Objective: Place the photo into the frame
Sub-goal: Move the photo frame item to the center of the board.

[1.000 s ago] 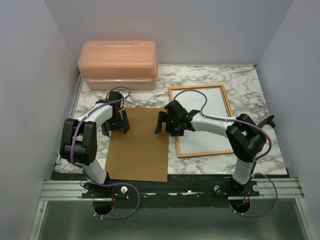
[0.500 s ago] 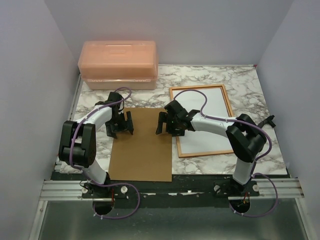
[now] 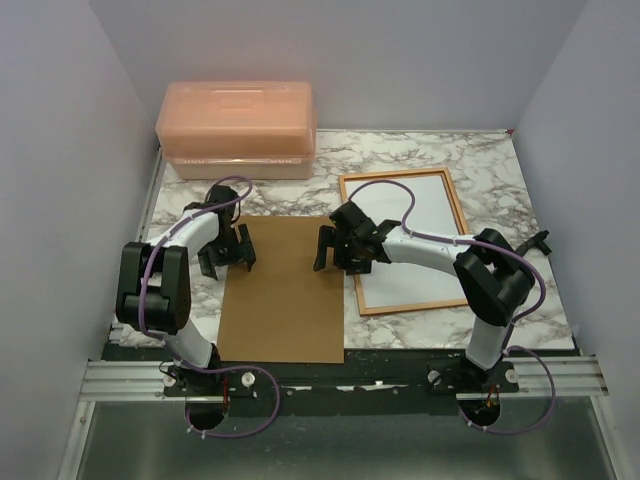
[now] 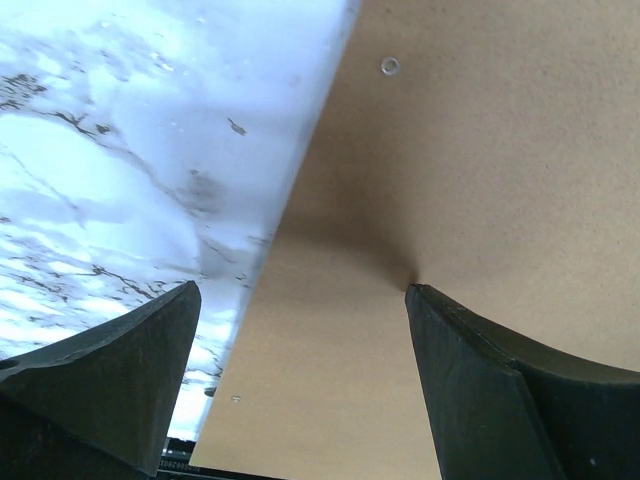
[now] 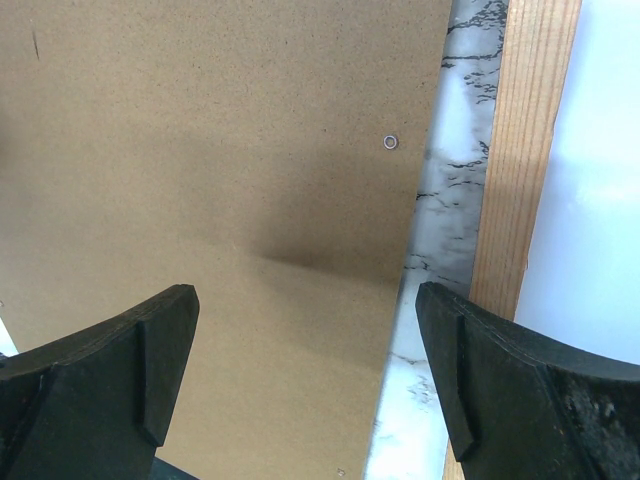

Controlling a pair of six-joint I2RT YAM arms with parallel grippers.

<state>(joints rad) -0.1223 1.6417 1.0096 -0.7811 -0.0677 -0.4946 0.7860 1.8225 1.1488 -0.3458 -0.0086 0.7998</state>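
Note:
The frame (image 3: 410,305) lies flat at the right, its wood-coloured back up; its border shows in the right wrist view (image 5: 525,150). A plain white sheet (image 3: 425,215), which looks like the photo's white back, fills its opening (image 5: 600,200). The brown backing board (image 3: 285,300) lies flat in the middle, left of the frame. My left gripper (image 3: 228,250) is open and empty, low over the board's left edge (image 4: 300,300). My right gripper (image 3: 340,258) is open and empty, low over the board's right edge (image 5: 305,300), next to the frame's left side.
A pale orange plastic box (image 3: 237,128) stands at the back left. The marble table (image 3: 500,160) is enclosed by grey walls on the left, back and right. A narrow strip of marble (image 5: 440,230) separates board and frame.
The backing board has slid a little to the right, towards the frame. My left gripper moved right with it, then back left to the board's edge. My right gripper has barely moved.

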